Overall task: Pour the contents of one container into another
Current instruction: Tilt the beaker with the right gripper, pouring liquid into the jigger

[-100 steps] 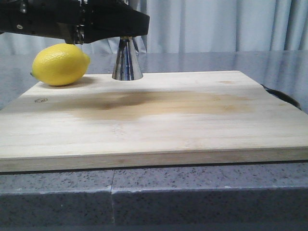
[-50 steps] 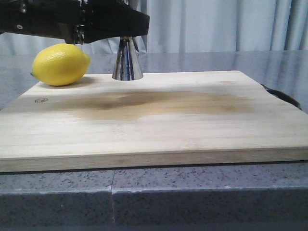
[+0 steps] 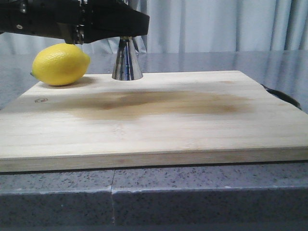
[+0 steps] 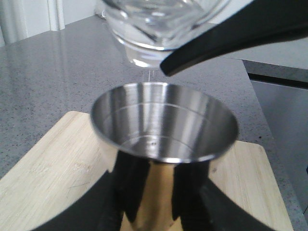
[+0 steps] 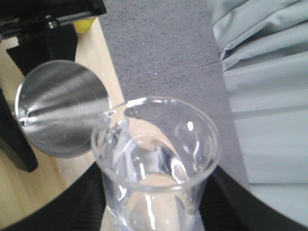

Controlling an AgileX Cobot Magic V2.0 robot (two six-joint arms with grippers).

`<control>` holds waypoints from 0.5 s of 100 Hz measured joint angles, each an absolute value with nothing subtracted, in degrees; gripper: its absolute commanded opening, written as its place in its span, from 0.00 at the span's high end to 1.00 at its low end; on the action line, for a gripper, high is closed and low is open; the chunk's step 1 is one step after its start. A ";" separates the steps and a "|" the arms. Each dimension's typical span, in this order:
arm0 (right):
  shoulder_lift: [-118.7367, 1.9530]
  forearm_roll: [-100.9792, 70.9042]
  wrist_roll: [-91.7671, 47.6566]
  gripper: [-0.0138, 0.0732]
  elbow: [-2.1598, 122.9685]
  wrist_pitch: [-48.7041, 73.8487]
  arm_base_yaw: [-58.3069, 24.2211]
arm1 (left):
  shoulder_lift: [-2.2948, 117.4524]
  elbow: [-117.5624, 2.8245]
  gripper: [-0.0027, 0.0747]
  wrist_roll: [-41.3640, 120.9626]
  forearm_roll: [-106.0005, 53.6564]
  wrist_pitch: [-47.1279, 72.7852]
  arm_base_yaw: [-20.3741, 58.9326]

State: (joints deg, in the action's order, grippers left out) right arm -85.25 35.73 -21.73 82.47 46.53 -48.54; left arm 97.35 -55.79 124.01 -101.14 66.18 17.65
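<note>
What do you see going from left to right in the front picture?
Lemon → shiny metal cup → dark stain on the wooden board → dark thing poking out at the board's right edge. The black robot arm overhead is left out, as it spans the lemon and the cup.
</note>
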 measured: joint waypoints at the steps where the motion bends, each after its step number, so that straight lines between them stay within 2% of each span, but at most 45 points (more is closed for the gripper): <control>1: -85.25 35.95 -21.73 0.55 82.47 46.53 -48.52 | 97.35 -55.79 0.68 124.01 -101.14 66.18 17.65; 50: -85.25 44.59 -22.02 0.55 82.47 46.53 -50.48 | 97.35 -55.79 0.68 124.01 -101.14 66.18 17.65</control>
State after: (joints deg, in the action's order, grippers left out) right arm -85.25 44.59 -22.02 82.47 46.53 -50.48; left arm 97.35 -55.79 124.01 -101.14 66.18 17.65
